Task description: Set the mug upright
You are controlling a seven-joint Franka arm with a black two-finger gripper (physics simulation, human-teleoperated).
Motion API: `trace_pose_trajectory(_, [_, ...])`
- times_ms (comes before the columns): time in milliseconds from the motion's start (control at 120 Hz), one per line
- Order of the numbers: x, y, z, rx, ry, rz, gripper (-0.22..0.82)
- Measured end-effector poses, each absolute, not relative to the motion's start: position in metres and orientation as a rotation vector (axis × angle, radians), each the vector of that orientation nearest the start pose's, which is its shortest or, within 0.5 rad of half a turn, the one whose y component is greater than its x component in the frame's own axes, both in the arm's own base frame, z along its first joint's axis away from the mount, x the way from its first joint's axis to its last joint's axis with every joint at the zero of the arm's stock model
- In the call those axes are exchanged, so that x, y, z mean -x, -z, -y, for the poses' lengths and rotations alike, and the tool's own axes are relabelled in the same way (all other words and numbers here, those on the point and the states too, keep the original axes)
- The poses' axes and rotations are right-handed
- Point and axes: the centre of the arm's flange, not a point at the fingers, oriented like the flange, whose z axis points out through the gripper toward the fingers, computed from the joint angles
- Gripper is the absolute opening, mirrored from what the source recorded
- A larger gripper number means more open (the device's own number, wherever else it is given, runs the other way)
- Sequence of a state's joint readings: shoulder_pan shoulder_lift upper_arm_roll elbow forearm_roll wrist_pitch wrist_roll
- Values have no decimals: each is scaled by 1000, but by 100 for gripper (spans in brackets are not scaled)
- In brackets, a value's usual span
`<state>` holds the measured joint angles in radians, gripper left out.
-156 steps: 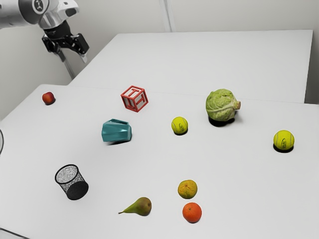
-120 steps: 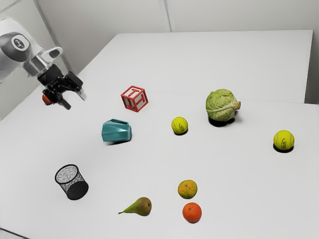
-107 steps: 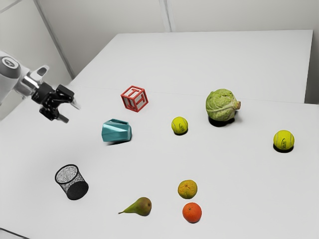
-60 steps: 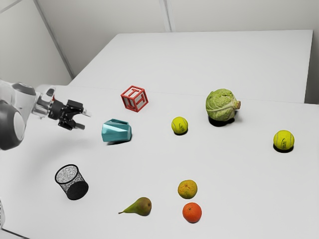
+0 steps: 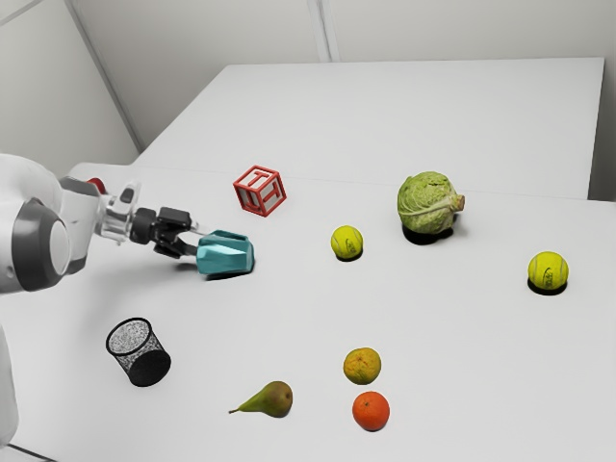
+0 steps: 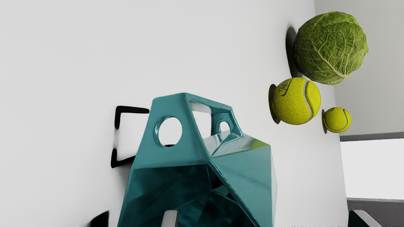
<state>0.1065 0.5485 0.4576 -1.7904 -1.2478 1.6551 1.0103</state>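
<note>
the black two-finger hand is open at the mouth of the faceted teal mug, which lies on its side on the white counter, so the grasp seems in hand, next calling for closing on the wall, then tipping the mouth upward.

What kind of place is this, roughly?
Probably a simulated robot test room rather than a kitchen: a robot arm reaches over a plain white table, odd mixed props (mug, cabbage, toy block) lie spread out, and the wall behind is bare.
</note>
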Motion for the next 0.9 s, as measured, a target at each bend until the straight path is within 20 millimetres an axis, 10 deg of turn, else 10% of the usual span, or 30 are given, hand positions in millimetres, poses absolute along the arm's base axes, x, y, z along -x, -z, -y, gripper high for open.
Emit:
trace_pose_trajectory(450, [-595, -264, -200, -2063, -380, -43, 58])
trace_pose_trajectory(675, [-595, -263, -199, -2054, -381, -58, 7])
trace_pose_trajectory(900, [-594, -267, -198, -2040, -376, -58, -11])
